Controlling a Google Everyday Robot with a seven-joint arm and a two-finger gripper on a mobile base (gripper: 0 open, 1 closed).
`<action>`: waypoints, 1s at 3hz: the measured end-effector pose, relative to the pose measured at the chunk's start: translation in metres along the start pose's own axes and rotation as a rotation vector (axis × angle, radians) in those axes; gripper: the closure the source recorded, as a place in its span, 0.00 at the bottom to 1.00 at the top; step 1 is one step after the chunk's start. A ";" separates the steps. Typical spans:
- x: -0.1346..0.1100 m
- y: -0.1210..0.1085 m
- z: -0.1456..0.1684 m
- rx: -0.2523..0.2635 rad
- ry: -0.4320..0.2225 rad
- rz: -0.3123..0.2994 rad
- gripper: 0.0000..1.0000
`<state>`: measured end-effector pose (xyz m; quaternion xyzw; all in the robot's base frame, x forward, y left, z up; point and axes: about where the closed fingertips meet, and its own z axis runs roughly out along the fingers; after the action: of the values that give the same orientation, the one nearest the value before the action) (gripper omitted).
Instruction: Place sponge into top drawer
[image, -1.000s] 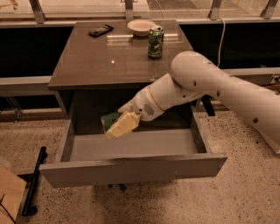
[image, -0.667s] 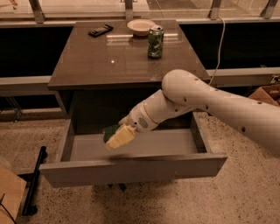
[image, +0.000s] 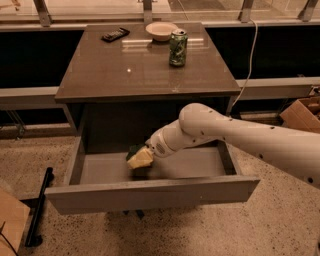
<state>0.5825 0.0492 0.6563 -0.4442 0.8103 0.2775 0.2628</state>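
The top drawer (image: 150, 195) stands pulled out under the table, its pale grey inside showing. My gripper (image: 144, 156) reaches down into the drawer from the right on a white arm. It is opening to let go of the sponge (image: 139, 158), a dark green block, low just over the drawer floor near the middle-left. A yellow finger shows in front of the sponge.
On the table top (image: 145, 70) stand a green can (image: 178, 47), a pale bowl (image: 161, 31) and a black remote-like device (image: 115, 34). A cardboard box (image: 302, 113) sits at the right, another at the lower left. A black bar (image: 39, 210) lies on the floor left.
The arm has lowered and moved left, carrying the sponge from above the drawer's rim down into the drawer, close to its floor.
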 end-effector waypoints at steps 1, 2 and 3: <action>0.000 0.004 0.001 -0.010 0.003 -0.004 0.27; 0.000 0.005 0.002 -0.013 0.004 -0.004 0.04; 0.000 0.005 0.003 -0.014 0.005 -0.005 0.00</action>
<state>0.5784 0.0539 0.6554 -0.4488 0.8079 0.2815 0.2582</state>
